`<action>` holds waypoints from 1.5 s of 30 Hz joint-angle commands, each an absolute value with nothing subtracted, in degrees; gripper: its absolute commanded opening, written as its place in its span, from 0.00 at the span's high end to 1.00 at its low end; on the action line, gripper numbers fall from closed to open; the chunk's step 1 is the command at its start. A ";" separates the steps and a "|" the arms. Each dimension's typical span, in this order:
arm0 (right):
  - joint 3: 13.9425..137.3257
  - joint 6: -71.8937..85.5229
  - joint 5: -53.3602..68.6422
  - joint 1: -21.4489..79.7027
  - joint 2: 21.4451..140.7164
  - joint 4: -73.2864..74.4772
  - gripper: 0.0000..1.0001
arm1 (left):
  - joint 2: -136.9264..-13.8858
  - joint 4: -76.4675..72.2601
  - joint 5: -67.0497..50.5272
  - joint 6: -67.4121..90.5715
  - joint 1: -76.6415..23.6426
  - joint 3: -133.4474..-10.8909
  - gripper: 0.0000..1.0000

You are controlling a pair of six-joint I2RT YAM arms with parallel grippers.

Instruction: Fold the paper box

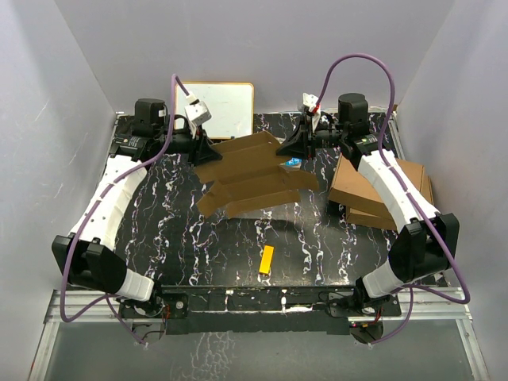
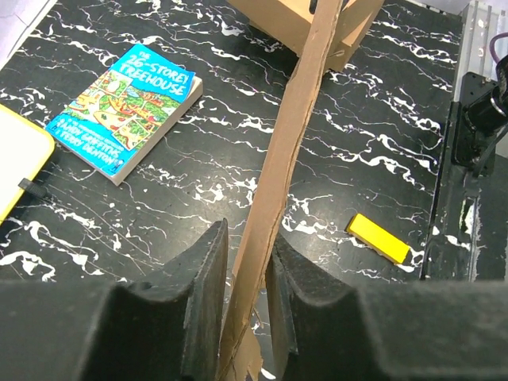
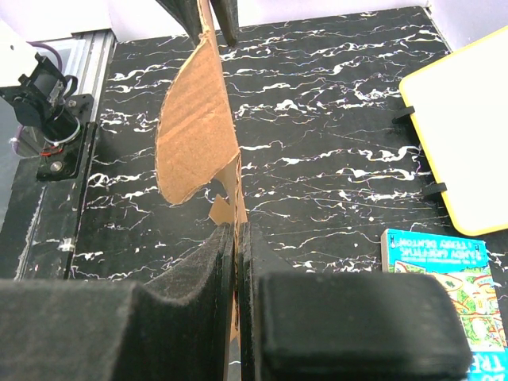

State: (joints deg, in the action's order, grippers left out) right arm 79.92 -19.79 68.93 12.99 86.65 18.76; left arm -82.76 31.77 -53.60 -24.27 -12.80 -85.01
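Paper box (image 1: 254,178), not yet folded, is strung between the two grippers over the far half of the table (image 1: 222,238), with its flaps and tabs spread out towards the near side.

From where I stand, the right gripper (image 3: 236,238) is clenched flat on it. Its two black fingers (image 3: 182,317) are pressed together with the cardboard edge pinched between them, and the sheet runs away from them on edge. From above, that grip (image 1: 290,147) sits on the sheet's far right corner.

The left gripper (image 2: 246,246) has the far left corner (image 1: 205,149) between its fingers (image 2: 202,286). The pads stand on either side of the thin brown edge, very close to both faces. They are closing but not yet clamping it, only bracketing it.

Further out, a colourful paperback book (image 2: 127,111) lies flat on the black marbled top below the sheet. A whiteboard (image 1: 222,107) with a yellow rim lies beyond it at the back edge. A small yellow block (image 1: 267,259) lies near the front of the table, well apart from the cardboard. Two finished cardboard boxes (image 1: 373,186) are stacked on the right side, partly under the right arm.
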 commanded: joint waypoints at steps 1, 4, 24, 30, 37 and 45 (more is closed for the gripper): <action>79.93 -20.54 70.66 12.74 83.76 16.52 0.92 | -81.69 31.88 -57.19 -26.02 -12.47 -85.24 0.80; 79.77 -20.65 70.57 12.69 83.72 16.52 0.92 | -81.59 31.82 -58.18 -25.94 -12.43 -85.28 0.94; 74.91 -30.50 67.84 7.32 74.70 25.95 0.29 | -64.92 18.22 -60.41 -20.95 -12.39 -69.56 1.00; 78.11 -32.15 70.74 -1.44 75.35 28.80 0.28 | -61.05 16.07 -62.12 -20.00 -12.31 -67.53 1.00; 85.98 -50.29 73.55 0.99 77.82 44.87 0.51 | -60.74 16.57 -64.97 -19.34 -12.29 -68.31 1.00; 84.70 -57.39 70.98 7.89 76.86 49.72 0.56 | -61.17 14.77 -66.79 -17.75 -12.26 -67.58 1.00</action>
State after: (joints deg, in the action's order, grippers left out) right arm 83.94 -49.82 70.39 5.52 78.35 46.61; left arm -62.00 16.67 -63.29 -18.20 -12.53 -67.53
